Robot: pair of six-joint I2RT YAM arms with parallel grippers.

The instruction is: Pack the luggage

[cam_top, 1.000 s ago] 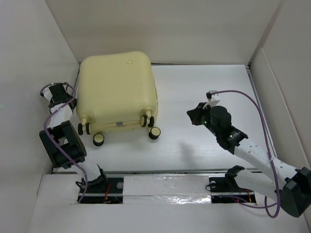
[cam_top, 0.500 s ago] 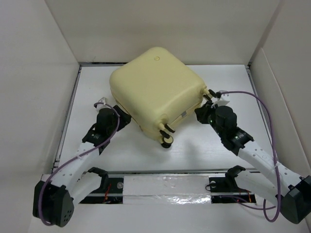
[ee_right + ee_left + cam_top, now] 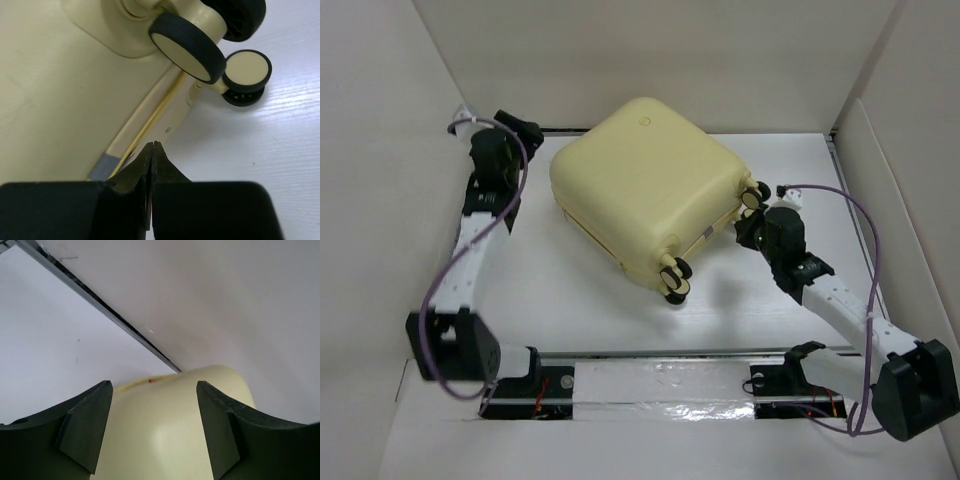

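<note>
While its two fingers press flat together with nothing between them, the right claw [image 3: 152, 146] points at the seam [image 3: 150, 117] on the wheeled end of the suitcase [image 3: 60, 90], just beside it and below the nearest wheels [image 3: 187, 47]; whether the tips touch the shell cannot be told. The left claw [image 3: 155, 387] stands open and empty, the rounded far-left corner of the suitcase showing beyond its gap. The pale yellow suitcase lies closed on the white table [image 3: 570, 300], in the middle and turned at an angle, wheels toward the near right. Half a second ago the left arm was folded low with its claw at the suitcase's near-left side; it has since swung out to the far-left corner by the back wall [image 3: 670, 50]. The suitcase and right arm have barely shifted since then. A second ago the suitcase sat squarely at the far left.
</note>
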